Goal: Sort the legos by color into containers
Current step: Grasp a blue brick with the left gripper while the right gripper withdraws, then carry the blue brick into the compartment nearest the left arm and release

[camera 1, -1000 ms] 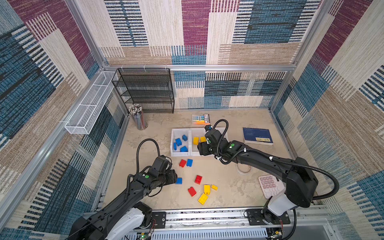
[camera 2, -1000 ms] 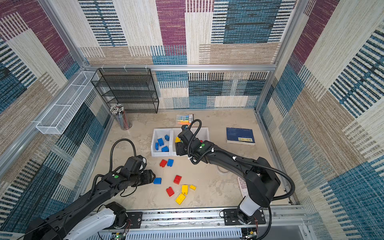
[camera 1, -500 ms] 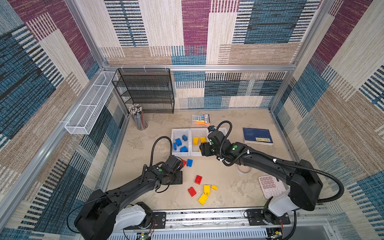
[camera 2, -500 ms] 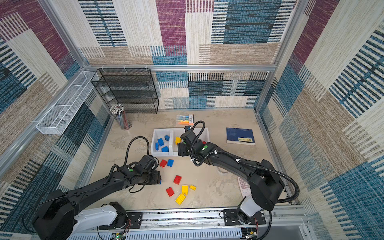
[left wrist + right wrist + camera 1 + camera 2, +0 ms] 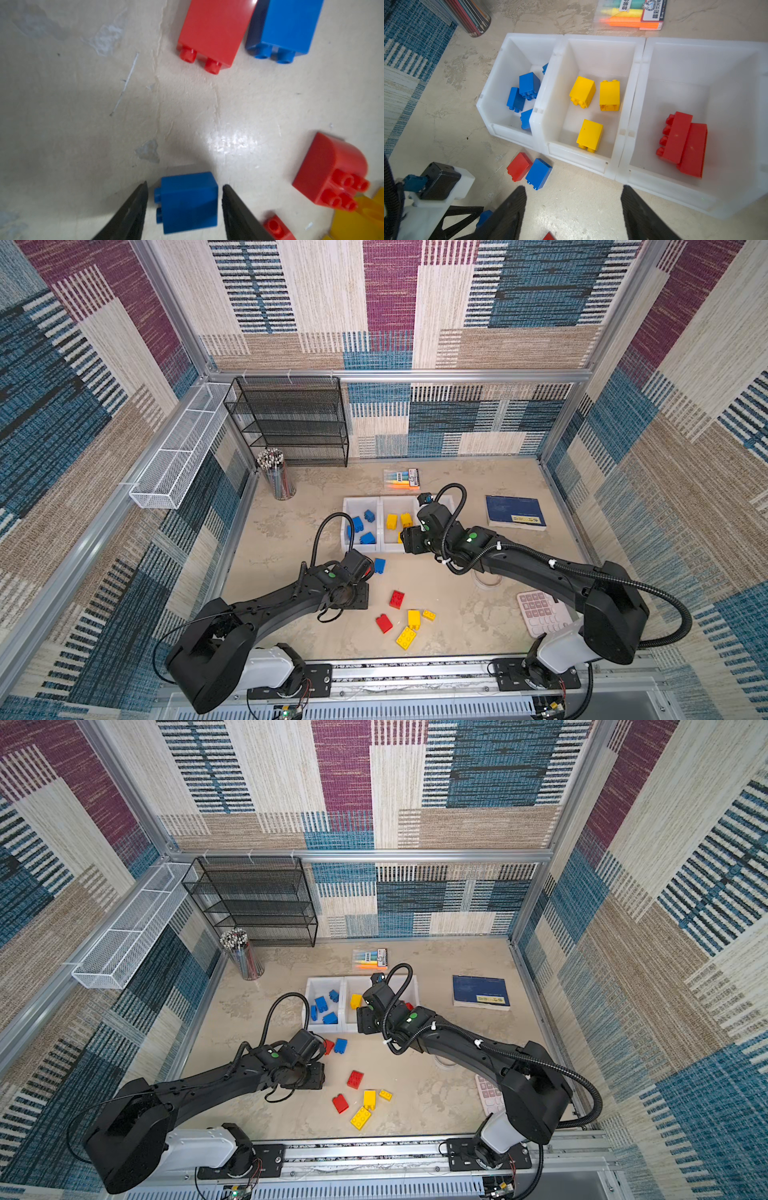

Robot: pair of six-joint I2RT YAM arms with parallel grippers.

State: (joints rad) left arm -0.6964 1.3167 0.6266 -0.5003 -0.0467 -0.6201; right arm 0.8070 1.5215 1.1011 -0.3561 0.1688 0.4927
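In both top views the containers [image 5: 361,500] are seen at 12 o'clock from the middle of the surface [image 5: 282,531]. Blue legos [image 5: 358,526] lie in the bin at the 9 o'clock end and yellow legos [image 5: 392,521] in the middle bin, while the third bin is largely covered by the right arm [image 5: 519,562]. A red brick [image 5: 328,1046] and a blue brick [image 5: 340,1045] are laid side by side just 6 o'clock of the blue bin. A loose cluster [image 5: 413,619] of two red and three yellow legos is scattered at 6 o'clock on the surface. The left arm [image 5: 282,605] is extended from 8 o'clock, and its jaws are hidden beneath the wrist. In the left wrist view the left jaws are shown part open and set astride a small blue brick [image 5: 188,202] lying on its side on the surface. A thin gap is left at each side, so nothing is gripped. In the right wrist view the right jaws are shown wide apart over bare surface, with nothing between them, in front of the containers' lowered lips. Three yellow legos are counted in the middle bin, and two red legos [image 5: 681,143] lie against each other in the end bin away from the blue ones.
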